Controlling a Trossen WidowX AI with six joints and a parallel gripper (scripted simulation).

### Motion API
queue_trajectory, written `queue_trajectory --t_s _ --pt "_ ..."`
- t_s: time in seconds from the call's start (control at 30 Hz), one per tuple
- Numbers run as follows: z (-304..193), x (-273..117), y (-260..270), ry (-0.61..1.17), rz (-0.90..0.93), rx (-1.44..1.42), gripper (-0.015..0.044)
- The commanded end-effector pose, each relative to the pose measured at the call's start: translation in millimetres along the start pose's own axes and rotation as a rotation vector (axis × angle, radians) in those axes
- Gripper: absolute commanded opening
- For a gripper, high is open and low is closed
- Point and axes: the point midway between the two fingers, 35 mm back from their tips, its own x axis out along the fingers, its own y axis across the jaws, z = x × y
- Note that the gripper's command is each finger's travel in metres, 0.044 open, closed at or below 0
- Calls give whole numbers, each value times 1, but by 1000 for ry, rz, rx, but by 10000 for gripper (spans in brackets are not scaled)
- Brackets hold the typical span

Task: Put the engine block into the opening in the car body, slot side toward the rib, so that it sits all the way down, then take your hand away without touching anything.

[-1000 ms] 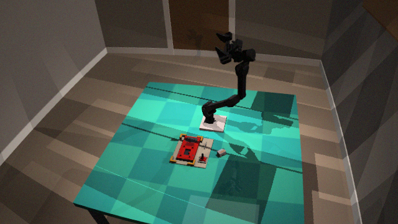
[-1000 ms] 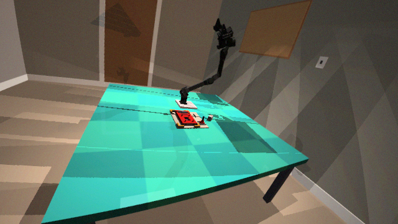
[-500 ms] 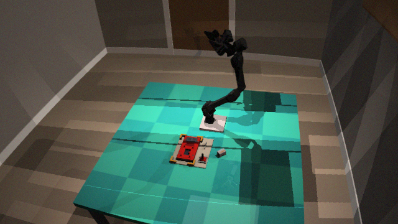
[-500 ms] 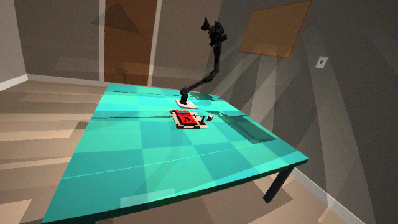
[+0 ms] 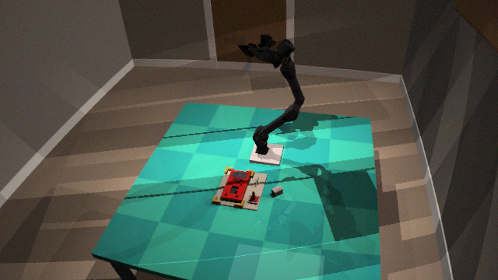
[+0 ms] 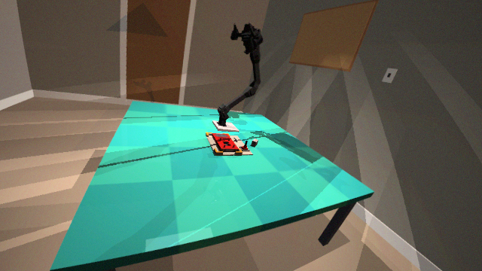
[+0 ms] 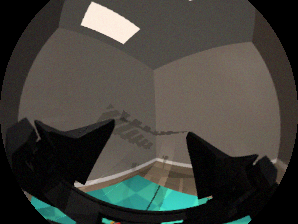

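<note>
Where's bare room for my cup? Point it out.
Likely beyond the white base plate's far side, or left of the red car body. Crowded: right of it, with the black-topped red piece and small cylinder.

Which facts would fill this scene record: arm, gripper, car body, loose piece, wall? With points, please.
arm: raised high above its pale base plate (image 5: 277, 159) (image 6: 233, 129)
gripper (image 5: 252, 43) (image 6: 241, 31) (image 7: 152, 129): open, holding nothing
car body (image 5: 243, 177) (image 6: 231, 141): red, on a pale board (image 5: 264, 187) (image 6: 246, 156) with yellow corners
loose piece: small grey cylinder (image 5: 277, 190) (image 6: 254, 142) beside the board
wall: framed brown panel (image 6: 333, 38)
</note>
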Motion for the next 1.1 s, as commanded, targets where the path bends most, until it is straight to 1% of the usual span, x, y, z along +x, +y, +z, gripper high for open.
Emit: queue_trajectory --t_s 0.0,0.47,0.63,1.07 --pt "-11 11 -16 48 -3 122 440" --pt "-63 50 -44 251 18 533 440" --pt "-69 54 -42 266 46 522 440" --pt "-130 83 -38 481 28 819 440"
